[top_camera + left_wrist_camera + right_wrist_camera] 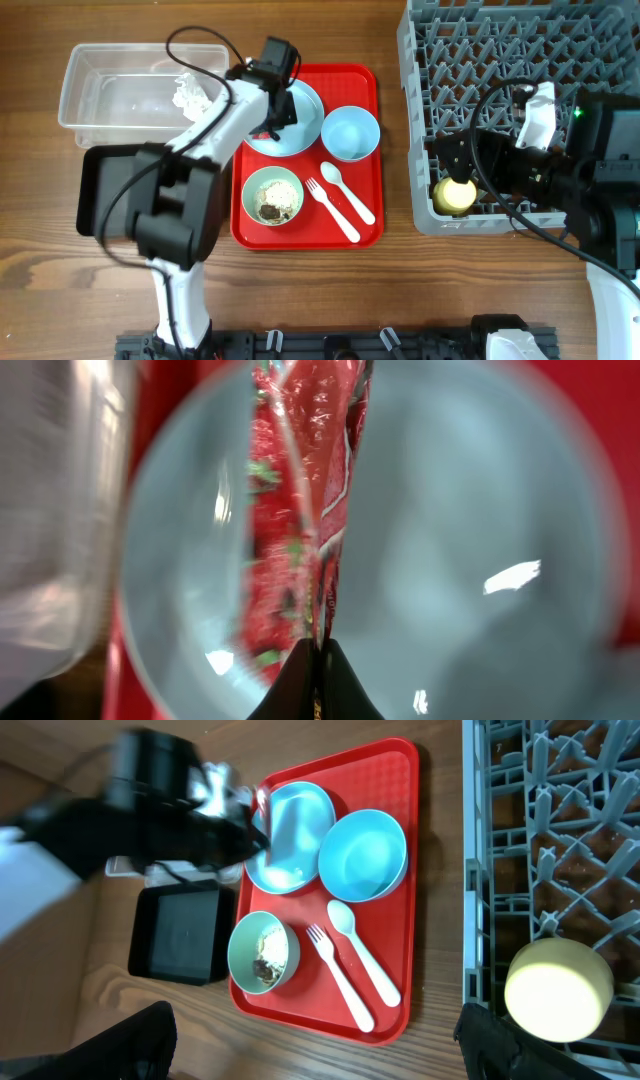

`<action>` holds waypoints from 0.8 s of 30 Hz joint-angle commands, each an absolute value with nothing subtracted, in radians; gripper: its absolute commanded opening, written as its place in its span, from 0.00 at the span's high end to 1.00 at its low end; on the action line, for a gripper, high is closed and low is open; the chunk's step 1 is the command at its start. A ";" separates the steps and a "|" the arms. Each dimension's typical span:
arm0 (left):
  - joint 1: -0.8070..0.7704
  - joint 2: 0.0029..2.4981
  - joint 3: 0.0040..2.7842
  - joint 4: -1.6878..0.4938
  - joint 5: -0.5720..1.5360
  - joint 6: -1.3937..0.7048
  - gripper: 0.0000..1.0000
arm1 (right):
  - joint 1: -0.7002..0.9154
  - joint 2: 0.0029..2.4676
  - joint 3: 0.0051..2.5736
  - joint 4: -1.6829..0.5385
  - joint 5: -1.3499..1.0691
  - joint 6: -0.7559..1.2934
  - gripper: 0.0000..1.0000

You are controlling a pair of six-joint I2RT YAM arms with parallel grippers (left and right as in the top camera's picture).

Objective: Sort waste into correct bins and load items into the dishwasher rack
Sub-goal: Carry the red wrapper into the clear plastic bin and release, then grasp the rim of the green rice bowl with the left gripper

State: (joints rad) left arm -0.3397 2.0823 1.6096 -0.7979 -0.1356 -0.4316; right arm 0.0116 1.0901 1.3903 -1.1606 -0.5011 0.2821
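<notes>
My left gripper (pixel 318 660) is shut on the red snack wrapper (pixel 290 510) just above the pale blue plate (pixel 450 510), which lies on the red serving tray (pixel 365 78). In the overhead view this gripper (pixel 280 108) hides part of the plate (pixel 300 140). The white tissue (pixel 190 92) lies in the clear tub (pixel 100 80). The black tray (pixel 110 190) is partly under my left arm. The mint bowl (pixel 273 195) holds food scraps. My right gripper (pixel 462 165) is open and empty above the grey rack (pixel 500 50), next to the yellow cup (pixel 455 195).
The pale blue bowl (pixel 350 132), white fork (pixel 332 210) and white spoon (pixel 347 190) lie on the red tray. The rack fills the right side. Bare wood lies between the red tray and the rack.
</notes>
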 commanded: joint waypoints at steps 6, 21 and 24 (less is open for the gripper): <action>-0.223 1.829 1.671 -0.813 -0.204 -0.439 0.96 | 0.017 1.096 1.399 -1.161 -0.506 0.263 0.09; -0.107 1.816 1.684 -0.935 -0.044 -0.404 0.40 | 0.017 1.096 1.399 -1.161 -0.505 0.262 0.09; -0.164 1.742 1.684 -1.024 -0.002 -0.405 0.42 | 0.017 1.096 1.399 -1.162 -0.483 0.265 0.08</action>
